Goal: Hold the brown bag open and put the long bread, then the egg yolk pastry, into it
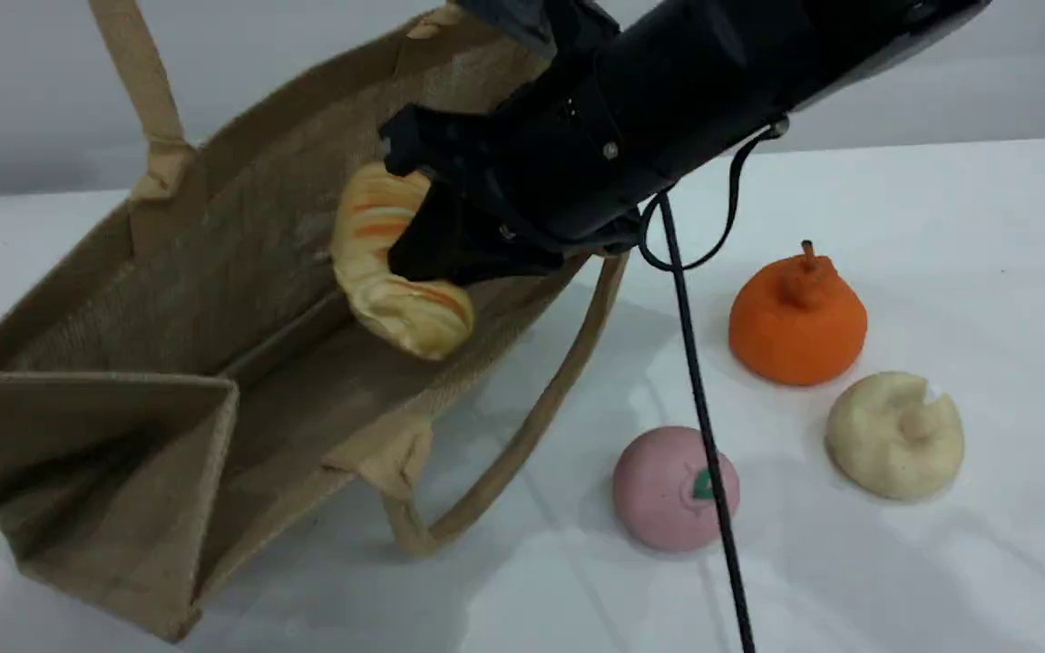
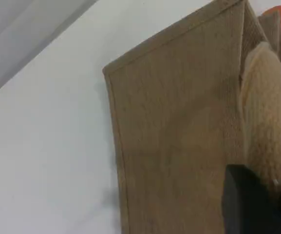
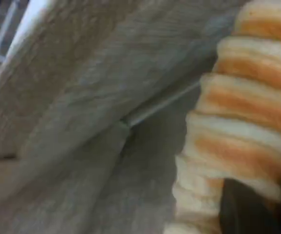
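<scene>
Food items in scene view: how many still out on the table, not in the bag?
3: the orange pear-shaped item farthest back, the egg yolk pastry at right front, the pink ball at left front. The arm could hide more.

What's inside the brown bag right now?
The long bread, gripped by the right gripper, hangs inside the brown bag. The bag's visible floor looks bare; the gripper hides the bread's middle and the area behind it.
</scene>
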Robot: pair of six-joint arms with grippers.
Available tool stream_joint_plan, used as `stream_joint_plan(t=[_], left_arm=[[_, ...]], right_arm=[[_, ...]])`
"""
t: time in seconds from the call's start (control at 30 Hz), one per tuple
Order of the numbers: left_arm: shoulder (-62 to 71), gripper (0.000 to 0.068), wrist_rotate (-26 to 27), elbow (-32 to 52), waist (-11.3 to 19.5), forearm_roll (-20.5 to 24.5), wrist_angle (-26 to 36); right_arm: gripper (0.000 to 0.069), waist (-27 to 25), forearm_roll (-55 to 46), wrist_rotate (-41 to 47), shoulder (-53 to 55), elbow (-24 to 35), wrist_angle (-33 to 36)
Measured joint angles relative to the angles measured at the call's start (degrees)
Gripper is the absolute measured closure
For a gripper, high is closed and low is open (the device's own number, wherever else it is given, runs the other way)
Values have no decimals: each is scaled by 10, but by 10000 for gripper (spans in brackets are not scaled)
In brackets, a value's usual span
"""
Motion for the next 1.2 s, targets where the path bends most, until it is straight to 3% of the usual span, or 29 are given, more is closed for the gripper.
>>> stream_joint_plan(t=[0.23, 0.4, 0.47, 0.7, 0.8, 0.93, 1.1, 1.2], left_arm=[[2, 593, 0, 0, 0, -1, 0], [2, 593, 1, 0, 0, -1, 0], [2, 593, 2, 0, 0, -1, 1], [2, 593, 6, 0, 0, -11, 1], [2, 593, 6, 0, 0, -11, 1], [2, 593, 6, 0, 0, -11, 1], [2, 593, 6, 0, 0, -11, 1], [2, 593, 6, 0, 0, -11, 1]], right_arm=[[643, 0, 6, 5, 3, -12, 2], [587, 0, 11, 5, 3, -20, 7], [528, 0, 12, 3, 3, -23, 8], [206, -5, 2, -2, -6, -28, 16], [146, -16, -31, 15, -27, -27, 50], [144, -56, -135, 78, -68, -21, 107], [192, -127, -291, 191, -116, -21, 190], [206, -169, -393, 263, -120, -17, 198]])
